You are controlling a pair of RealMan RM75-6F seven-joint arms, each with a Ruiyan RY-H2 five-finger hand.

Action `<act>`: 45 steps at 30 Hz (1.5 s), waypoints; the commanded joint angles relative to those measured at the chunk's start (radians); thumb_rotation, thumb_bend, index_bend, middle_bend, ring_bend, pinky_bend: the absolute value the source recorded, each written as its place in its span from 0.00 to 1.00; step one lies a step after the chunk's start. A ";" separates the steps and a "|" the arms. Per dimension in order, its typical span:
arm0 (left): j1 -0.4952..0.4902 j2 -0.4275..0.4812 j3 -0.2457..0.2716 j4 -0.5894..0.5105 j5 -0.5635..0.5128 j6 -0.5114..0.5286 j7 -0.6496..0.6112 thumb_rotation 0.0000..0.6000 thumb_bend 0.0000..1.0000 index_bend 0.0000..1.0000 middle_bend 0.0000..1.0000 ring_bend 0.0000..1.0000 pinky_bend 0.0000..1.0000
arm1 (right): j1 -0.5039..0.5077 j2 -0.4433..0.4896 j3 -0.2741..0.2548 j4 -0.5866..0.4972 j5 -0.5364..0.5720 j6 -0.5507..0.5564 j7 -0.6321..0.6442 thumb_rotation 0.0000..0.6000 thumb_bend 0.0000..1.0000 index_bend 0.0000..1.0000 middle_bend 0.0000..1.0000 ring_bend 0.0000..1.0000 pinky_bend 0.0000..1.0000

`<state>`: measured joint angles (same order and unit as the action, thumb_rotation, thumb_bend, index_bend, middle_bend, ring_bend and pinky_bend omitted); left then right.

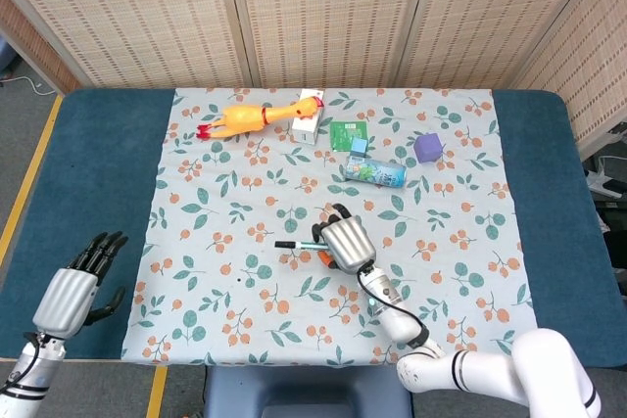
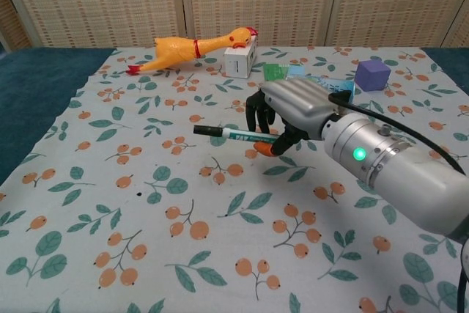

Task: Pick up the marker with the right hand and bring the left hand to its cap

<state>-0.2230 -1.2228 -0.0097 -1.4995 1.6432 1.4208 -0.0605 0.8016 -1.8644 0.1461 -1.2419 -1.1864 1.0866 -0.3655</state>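
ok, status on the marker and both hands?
Right hand grips marker, lifted off the cloth, black cap end pointing left. Left hand open at the table's near-left edge, far from cap. Nothing between them.

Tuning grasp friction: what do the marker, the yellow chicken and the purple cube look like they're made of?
Marker: smooth hard plastic, slight sheen, black cap, held by the right hand.
Yellow chicken: likely soft rubber or vinyl; glossy, moulded look.
Purple cube: matte, foam or painted wood; can't tell which.
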 commanded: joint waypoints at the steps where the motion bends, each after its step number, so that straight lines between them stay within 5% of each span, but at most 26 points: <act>1: -0.072 0.007 -0.039 -0.086 -0.051 -0.114 0.175 1.00 0.44 0.06 0.13 0.05 0.34 | 0.028 0.029 0.026 -0.023 -0.009 -0.043 -0.029 1.00 0.37 0.98 0.77 0.41 0.17; 9: -0.143 -0.104 -0.075 -0.109 -0.125 -0.216 0.379 1.00 0.44 0.11 0.22 0.15 0.41 | 0.065 0.037 0.057 -0.081 0.042 -0.095 -0.139 1.00 0.37 0.98 0.77 0.41 0.17; 13: -0.205 -0.249 -0.126 -0.059 -0.206 -0.253 0.657 1.00 0.44 0.10 0.54 0.45 0.70 | 0.100 0.007 0.097 -0.111 0.118 -0.101 -0.250 1.00 0.37 0.98 0.77 0.41 0.17; 19: -0.229 -0.347 -0.155 -0.036 -0.269 -0.228 0.753 1.00 0.44 0.25 0.89 0.82 0.96 | 0.114 -0.012 0.115 -0.117 0.167 -0.084 -0.313 1.00 0.37 0.98 0.77 0.41 0.17; 34: -0.316 -0.522 -0.201 0.090 -0.346 -0.211 0.879 1.00 0.40 0.37 0.99 0.91 1.00 | 0.135 -0.112 0.132 -0.034 0.188 -0.057 -0.307 1.00 0.37 0.98 0.77 0.41 0.17; 45: -0.335 -0.526 -0.181 0.091 -0.382 -0.220 0.906 1.00 0.39 0.38 0.99 0.92 1.00 | 0.138 -0.128 0.136 0.014 0.172 -0.057 -0.291 1.00 0.37 0.98 0.77 0.41 0.17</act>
<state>-0.5574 -1.7509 -0.1923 -1.4059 1.2623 1.1999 0.8437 0.9393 -1.9918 0.2814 -1.2287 -1.0140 1.0301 -0.6567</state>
